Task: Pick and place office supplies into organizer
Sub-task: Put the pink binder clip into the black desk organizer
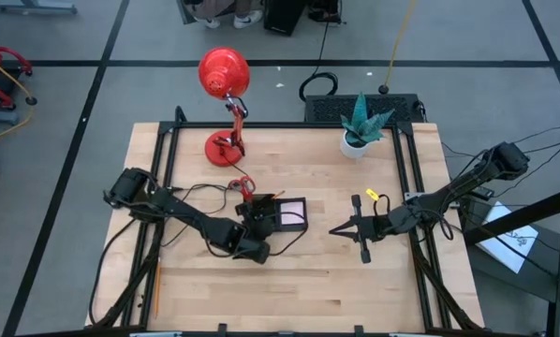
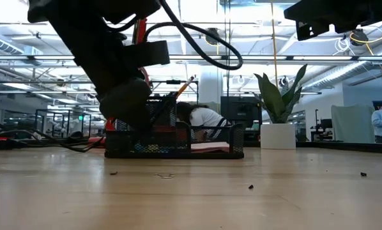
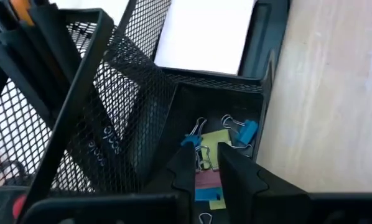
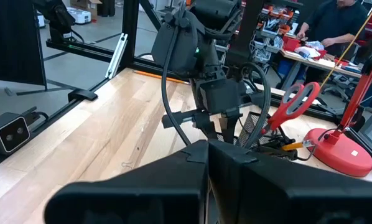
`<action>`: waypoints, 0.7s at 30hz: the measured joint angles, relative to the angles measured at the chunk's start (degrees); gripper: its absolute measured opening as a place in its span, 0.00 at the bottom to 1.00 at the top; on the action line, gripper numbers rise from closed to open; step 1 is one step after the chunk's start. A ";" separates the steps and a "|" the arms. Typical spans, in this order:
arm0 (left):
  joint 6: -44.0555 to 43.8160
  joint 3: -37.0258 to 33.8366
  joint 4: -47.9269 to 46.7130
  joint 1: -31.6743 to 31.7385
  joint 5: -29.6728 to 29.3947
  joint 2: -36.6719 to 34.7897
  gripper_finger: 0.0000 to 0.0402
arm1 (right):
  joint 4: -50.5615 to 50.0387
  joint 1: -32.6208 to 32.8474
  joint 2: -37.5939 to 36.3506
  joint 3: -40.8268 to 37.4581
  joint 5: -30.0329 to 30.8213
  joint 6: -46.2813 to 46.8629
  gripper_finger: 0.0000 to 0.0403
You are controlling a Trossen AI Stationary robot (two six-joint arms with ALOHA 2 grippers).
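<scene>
High view: the organizer (image 1: 282,214) sits mid-desk, already holding the scissors (image 1: 245,185), pens (image 3: 30,56), sticky pad (image 1: 292,214) and clips (image 3: 239,130). One yellow-green tag hangs on the right arm's cable at three o'clock. The left hand (image 3: 204,163) hangs over the clip compartment, fingers narrowly parted, holding nothing. The right hand (image 1: 336,228) waits closed, empty.

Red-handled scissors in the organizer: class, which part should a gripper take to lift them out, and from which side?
Grip the red handle loops of the scissors, coming down from above. They stand tilted in the organizer's tall mesh compartment, handles up and blades hidden inside, so the handles are probably the only part free to pinch.
</scene>
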 joint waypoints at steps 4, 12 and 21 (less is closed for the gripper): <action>-0.22 0.02 0.54 0.07 0.82 0.00 0.18 | 0.86 0.00 0.00 0.00 -0.02 0.00 0.00; 0.01 0.02 0.40 -0.23 -1.10 0.00 0.38 | 1.31 0.00 0.00 0.00 -0.14 0.01 0.00; 6.22 1.13 0.66 -2.08 -5.75 -1.27 0.41 | 1.37 0.00 0.00 0.00 -0.19 0.02 0.00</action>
